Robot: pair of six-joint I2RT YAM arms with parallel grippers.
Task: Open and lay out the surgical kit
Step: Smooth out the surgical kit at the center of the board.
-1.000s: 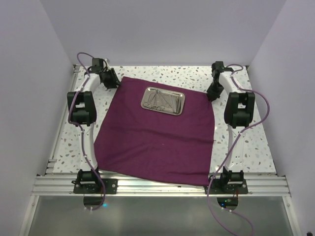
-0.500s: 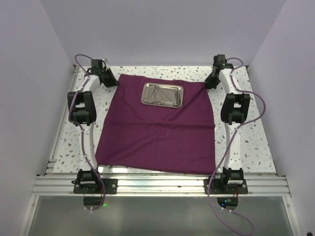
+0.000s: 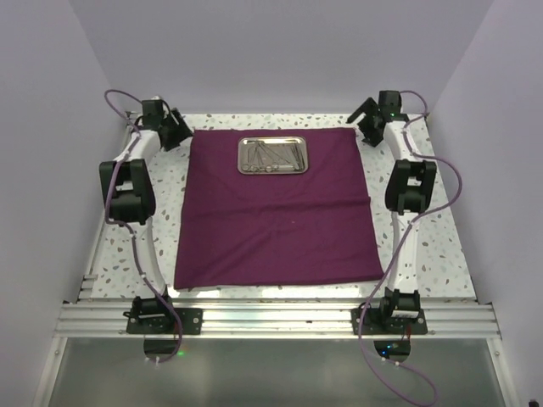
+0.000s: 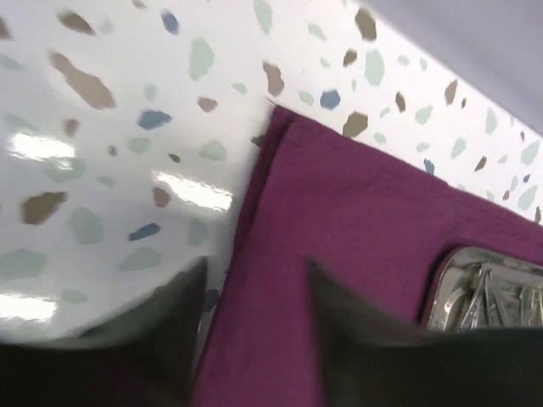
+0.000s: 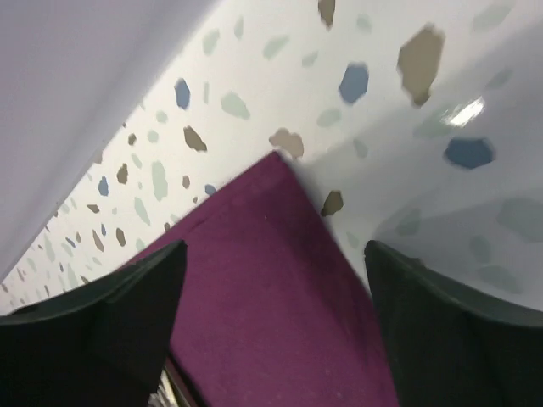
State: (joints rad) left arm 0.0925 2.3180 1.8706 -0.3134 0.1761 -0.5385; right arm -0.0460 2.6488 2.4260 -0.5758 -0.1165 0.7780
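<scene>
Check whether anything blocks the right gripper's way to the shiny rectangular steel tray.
Nothing visible does. Between the right gripper and the shiny steel tray lies only the flat dark purple cloth under it.

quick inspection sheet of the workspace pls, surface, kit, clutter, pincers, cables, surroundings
surface: speckled white table, mostly covered by the cloth
job's things: purple cloth spread open and flat; steel tray on its far middle; instruments bunched inside the tray, not yet laid out
clutter: nothing seen
grippers: left pincer open over the cloth's far left corner; right pincer open over the far right corner; neither holds anything
cables: purple cables loop along both arms, clear of the cloth
surroundings: plain pale walls on three sides; metal rail at the near edge
</scene>
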